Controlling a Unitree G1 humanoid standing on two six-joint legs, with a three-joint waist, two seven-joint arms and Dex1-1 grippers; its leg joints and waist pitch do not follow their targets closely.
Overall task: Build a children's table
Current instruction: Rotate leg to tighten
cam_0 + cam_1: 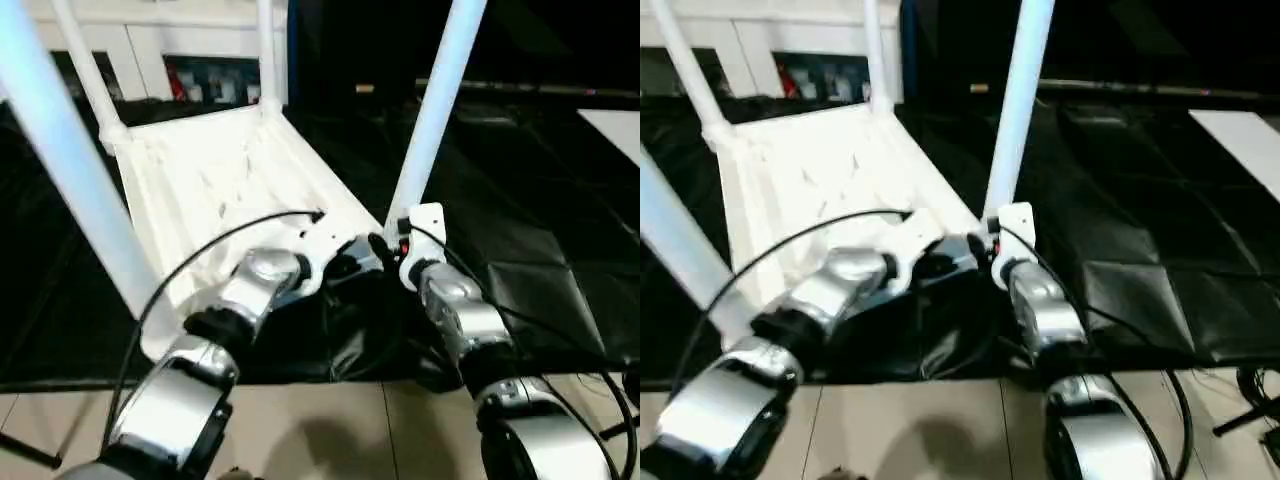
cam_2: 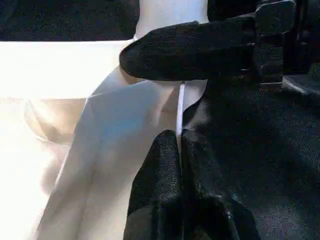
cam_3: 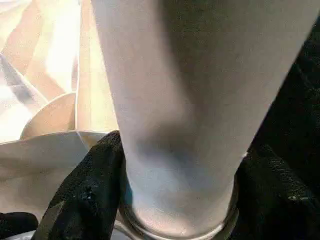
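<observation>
Where black sheeting, glossy and creased in panels, covers the work table, the children's table lies upside down on it: a white plastic rectangular top, moulded with raised ribs across its underside and a shallow rim along each side. Four legs stand up from its corner sockets: smooth white tubes, round in section, the near-right leg and near-left leg rising out of frame, the two far legs thinner with distance. Behind it, a white cabinet with dark shelf openings holding small coloured items. Beige floor tiles run along the near edge of the sheeting. Two silver forearms, jointed and polished, each trailing a black cable. Right hand: coarse black textured fingers closed on either side of the near-right leg's base, just above its round socket. Left hand: two black fingers pressed together on the thin white rim of the tabletop at the same corner, the right hand's finger lying across the leg base just beyond.
</observation>
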